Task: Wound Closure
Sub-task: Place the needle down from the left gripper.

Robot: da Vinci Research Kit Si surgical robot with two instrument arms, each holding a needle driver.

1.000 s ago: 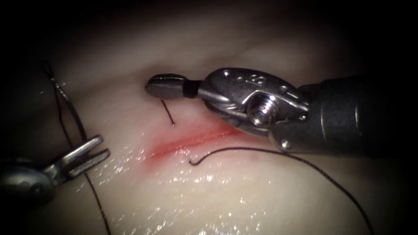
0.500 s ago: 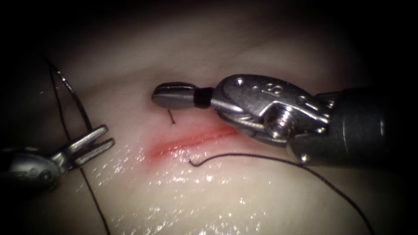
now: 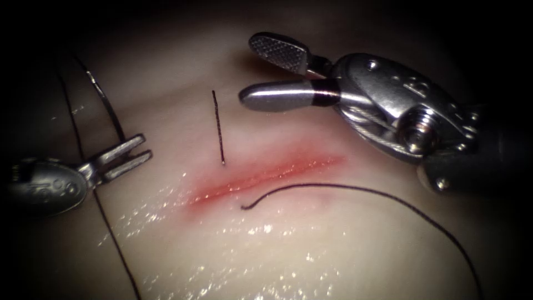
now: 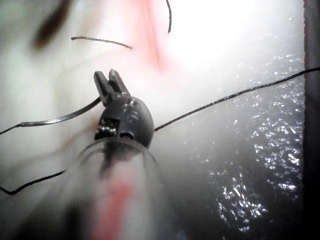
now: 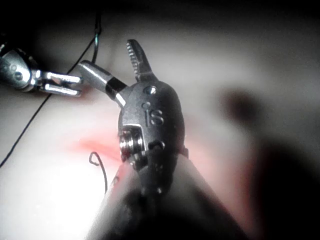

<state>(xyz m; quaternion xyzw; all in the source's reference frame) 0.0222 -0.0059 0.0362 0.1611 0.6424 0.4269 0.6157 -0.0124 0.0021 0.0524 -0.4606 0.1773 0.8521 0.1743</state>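
The cut runs as a red line across the pale tissue. Left of it, my left tool is shut on the curved needle near one end; the needle arcs up and away, out of the tissue. In the left wrist view the left tool grips that needle. My right tool hovers above the cut with its jaws wide open, holding nothing, as the right wrist view confirms. A short thread end stands out of the tissue just above the cut.
A second thread tail curls from below the cut and sweeps off to the lower right. The long thread behind the needle trails down the left side. Wet, shiny tissue lies below the cut.
The right tool's jaws opened and let go of the short thread end, then rose up and to the right. The thread end now stands free. The left tool shifted slightly up and right.
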